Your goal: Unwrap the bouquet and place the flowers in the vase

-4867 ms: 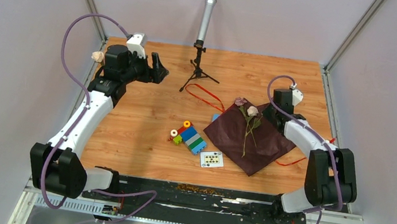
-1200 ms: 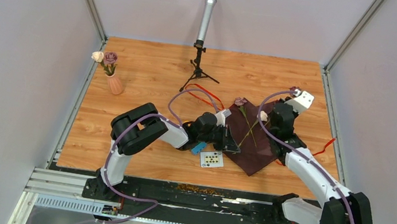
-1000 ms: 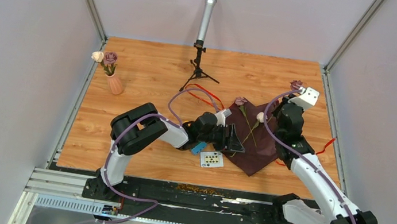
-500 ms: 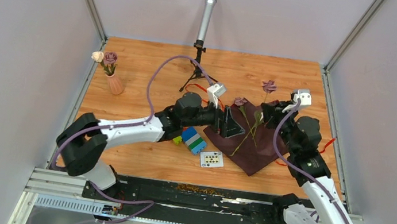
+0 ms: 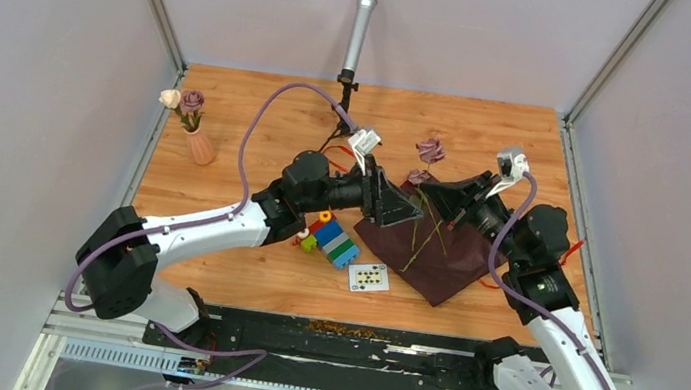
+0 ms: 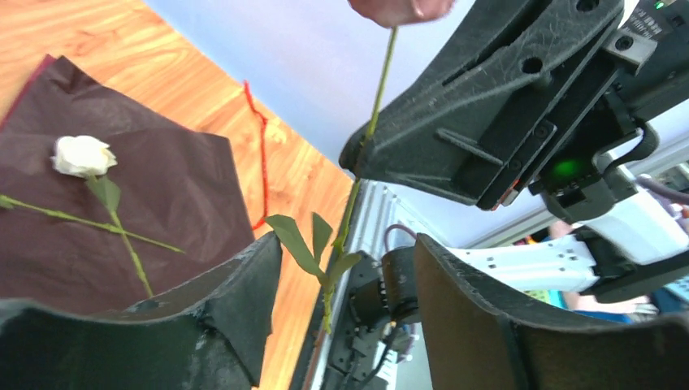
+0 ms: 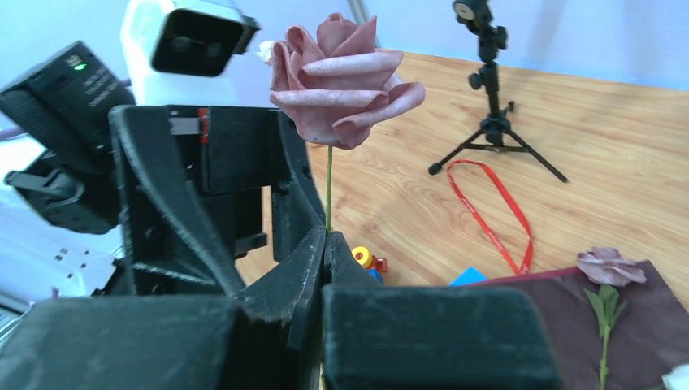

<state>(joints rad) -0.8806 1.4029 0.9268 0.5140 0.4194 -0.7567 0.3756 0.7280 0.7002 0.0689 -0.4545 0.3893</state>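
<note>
Two flowers lie loose on the unfolded maroon paper (image 5: 454, 260) at lower centre-right of the overhead view: a white rose (image 6: 81, 156) and a purple rose (image 7: 609, 266). Unwrapping is therefore judged complete.

Just above the paper in that view, the right gripper (image 7: 325, 244) is clamped on the stem of a third flower, the raised rose (image 5: 431, 150). The left gripper (image 6: 341, 284) has its jaws apart, one on each side of that stem, not yet gripping it. This is judged to be a handover.

At upper left, well apart from both grippers, the vase (image 5: 198, 145) stands upright and contains two blooms (image 5: 193, 99), one cream and one purple. Three flowers are left to place.
</note>
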